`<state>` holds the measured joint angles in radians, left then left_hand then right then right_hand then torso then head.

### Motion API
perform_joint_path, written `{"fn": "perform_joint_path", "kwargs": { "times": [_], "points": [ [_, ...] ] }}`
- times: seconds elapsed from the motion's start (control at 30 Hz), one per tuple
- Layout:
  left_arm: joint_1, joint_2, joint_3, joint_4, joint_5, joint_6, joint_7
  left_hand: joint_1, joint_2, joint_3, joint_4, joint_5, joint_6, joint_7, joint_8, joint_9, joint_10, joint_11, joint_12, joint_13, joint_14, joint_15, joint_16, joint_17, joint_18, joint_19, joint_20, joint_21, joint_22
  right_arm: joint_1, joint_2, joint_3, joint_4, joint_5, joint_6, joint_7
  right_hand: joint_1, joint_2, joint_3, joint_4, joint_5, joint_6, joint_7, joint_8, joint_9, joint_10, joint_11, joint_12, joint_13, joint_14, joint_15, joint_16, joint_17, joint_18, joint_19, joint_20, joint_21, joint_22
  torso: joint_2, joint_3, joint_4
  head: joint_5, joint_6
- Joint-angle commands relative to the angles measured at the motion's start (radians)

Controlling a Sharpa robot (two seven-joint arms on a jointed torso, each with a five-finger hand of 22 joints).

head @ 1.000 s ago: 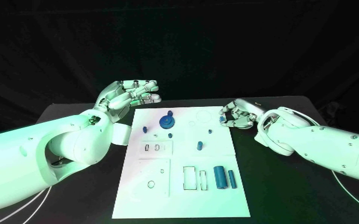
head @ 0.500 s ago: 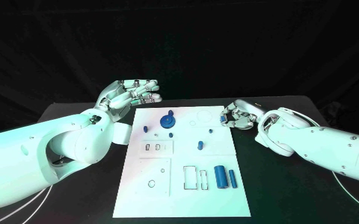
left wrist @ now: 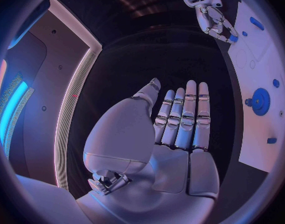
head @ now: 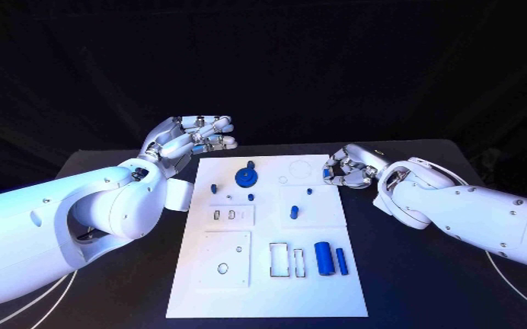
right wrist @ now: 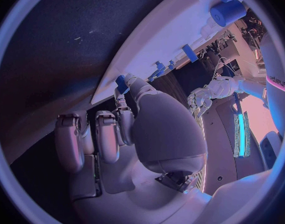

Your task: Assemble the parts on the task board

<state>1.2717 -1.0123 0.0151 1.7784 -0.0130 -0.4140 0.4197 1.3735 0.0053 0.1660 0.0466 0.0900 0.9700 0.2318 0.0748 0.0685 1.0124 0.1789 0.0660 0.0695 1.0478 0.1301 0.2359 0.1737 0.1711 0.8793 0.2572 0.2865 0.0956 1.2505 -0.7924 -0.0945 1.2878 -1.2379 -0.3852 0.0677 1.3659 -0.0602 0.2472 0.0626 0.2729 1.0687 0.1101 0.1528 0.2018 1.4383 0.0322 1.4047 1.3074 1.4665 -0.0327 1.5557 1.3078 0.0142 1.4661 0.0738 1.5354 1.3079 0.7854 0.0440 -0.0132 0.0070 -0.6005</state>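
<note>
Nothing on the table has shifted over the last second that you could measure: both of your hands sit where they were, and the blue pieces lie in the same places.

Your left hand (head: 189, 138) hovers off the far left corner of the white board (head: 330, 268), palm facing back toward you. Its wrist view shows the fingers (left wrist: 182, 115) straight and side by side, thumb apart, with nothing in them.

Your right hand (head: 348, 167) rests at the board's right edge near the far end, fingers curled in. Its wrist view shows a small blue piece (right wrist: 122, 83) pinched at the fingertips, right at the board's edge; you can see the same blue bit at that hand in the left wrist view.

On the board, the blue gear (head: 246, 177) lies toward the far end, with a small blue peg (head: 214, 188) just to its left and another small piece (head: 251, 196) just on the near side of it. A small blue dot (head: 308, 190) sits near the right hand, and a short blue pin (head: 295, 212) lies around the middle. At the near right, the thick blue cylinder (head: 323, 258) lies beside the thin blue rod (head: 342, 260), both next to the two slots (head: 279, 260).
</note>
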Motion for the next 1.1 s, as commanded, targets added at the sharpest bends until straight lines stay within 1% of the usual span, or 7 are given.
{"fn": "perform_joint_path", "kwargs": {
  "times": [0.03,0.2,0.37,0.53,0.6,0.83,1.1],
  "points": [
    [0.000,0.001,0.000,-0.001,0.001,0.021,0.007,0.003,0.007,0.006,-0.001,0.001,0.002,0.001,-0.005,0.001,-0.005,0.002,0.001,0.000,-0.008,0.002,-0.004,0.001,0.013,-0.008,0.002,-0.004,-0.001,0.000,-0.002,0.002,0.011,0.033,-0.075,-0.022,0.003,0.018,0.011,-0.003,0.016,0.004,0.000,0.003,0.006,0.000,-0.003,0.005,0.117,0.101,-0.008,0.006,0.248,-0.005,0.087,-0.007,0.006,0.230,-0.001,0.0000,0.0010,0.001,0.000],
    [0.000,0.003,0.000,-0.003,0.001,0.022,0.006,0.003,0.007,0.006,-0.001,0.001,0.002,0.001,-0.005,0.001,-0.005,0.002,0.001,0.000,-0.008,0.002,-0.004,0.001,0.013,-0.008,0.002,-0.004,-0.001,0.006,-0.012,0.008,0.057,0.066,-0.096,-0.041,0.011,0.030,0.024,-0.010,0.031,-0.001,0.001,0.003,0.007,0.000,-0.003,0.004,0.117,0.101,-0.008,0.007,0.251,-0.005,0.088,-0.008,0.007,0.231,-0.001,-0.0011,0.0006,0.002,0.000],
    [0.000,0.004,0.000,-0.008,0.001,0.023,0.005,0.003,0.007,0.006,-0.001,0.001,0.002,0.001,-0.005,0.001,-0.005,0.002,0.001,0.000,-0.008,0.002,-0.004,0.001,0.013,-0.008,0.002,-0.004,-0.001,0.020,-0.018,0.010,0.136,0.073,-0.096,-0.074,0.018,0.039,0.040,-0.018,0.034,-0.005,0.003,0.003,0.009,-0.002,-0.001,0.002,0.116,0.102,-0.007,0.008,0.252,-0.005,0.088,-0.008,0.007,0.231,-0.003,-0.0015,-0.0025,0.008,0.000],
    [0.000,0.006,0.000,-0.017,0.002,0.023,0.003,0.003,0.007,0.006,-0.001,0.001,0.002,0.001,-0.005,0.001,-0.005,0.002,0.001,0.000,-0.008,0.002,-0.004,0.001,0.013,-0.008,0.002,-0.004,-0.001,0.029,0.001,0.010,0.204,0.008,-0.099,-0.111,0.021,0.041,0.050,-0.024,0.040,-0.009,0.005,0.003,0.010,-0.003,0.000,0.000,0.115,0.102,-0.006,0.010,0.255,-0.005,0.088,-0.008,0.008,0.232,-0.009,-0.0047,-0.0033,0.016,-0.006],
    [0.000,0.008,0.000,-0.024,0.002,0.023,0.004,0.003,0.007,0.007,-0.002,0.001,0.002,0.001,-0.006,0.001,-0.005,0.002,0.000,0.000,-0.009,0.002,-0.005,0.001,0.013,-0.008,0.002,-0.004,-0.001,0.031,0.024,0.010,0.228,-0.026,-0.094,-0.131,0.017,0.038,0.051,-0.025,0.032,-0.010,0.006,0.003,0.010,-0.003,0.001,0.000,0.116,0.102,-0.005,0.010,0.256,-0.005,0.089,-0.007,0.008,0.233,-0.012,-0.0069,-0.0021,0.023,-0.015],
    [0.000,0.021,0.000,-0.053,0.002,0.024,0.004,0.004,0.008,0.009,-0.003,0.006,0.003,0.001,-0.006,0.001,-0.005,0.002,0.001,0.000,-0.008,0.002,-0.005,0.001,0.013,-0.009,0.002,-0.004,-0.002,0.030,0.119,-0.003,0.253,-0.146,-0.082,-0.195,0.015,0.040,0.053,-0.025,0.029,-0.011,0.006,0.004,0.011,-0.002,0.002,0.001,0.116,0.102,-0.005,0.011,0.256,-0.005,0.089,-0.007,0.008,0.233,-0.019,-0.0133,0.0042,0.056,-0.035],
    [0.000,0.031,0.000,-0.074,0.005,0.025,0.004,0.004,0.008,0.009,-0.003,0.006,0.003,0.001,-0.006,0.001,-0.005,0.002,0.001,0.000,-0.008,0.002,-0.005,0.001,0.013,-0.009,0.002,-0.004,-0.002,0.007,0.225,-0.019,0.226,-0.221,-0.046,-0.242,0.011,0.039,0.054,-0.024,0.025,-0.011,0.007,0.004,0.011,-0.002,0.002,0.001,0.116,0.102,-0.004,0.010,0.255,-0.005,0.088,-0.006,0.007,0.232,-0.022,-0.0191,0.0098,0.087,-0.057]
  ]
}}
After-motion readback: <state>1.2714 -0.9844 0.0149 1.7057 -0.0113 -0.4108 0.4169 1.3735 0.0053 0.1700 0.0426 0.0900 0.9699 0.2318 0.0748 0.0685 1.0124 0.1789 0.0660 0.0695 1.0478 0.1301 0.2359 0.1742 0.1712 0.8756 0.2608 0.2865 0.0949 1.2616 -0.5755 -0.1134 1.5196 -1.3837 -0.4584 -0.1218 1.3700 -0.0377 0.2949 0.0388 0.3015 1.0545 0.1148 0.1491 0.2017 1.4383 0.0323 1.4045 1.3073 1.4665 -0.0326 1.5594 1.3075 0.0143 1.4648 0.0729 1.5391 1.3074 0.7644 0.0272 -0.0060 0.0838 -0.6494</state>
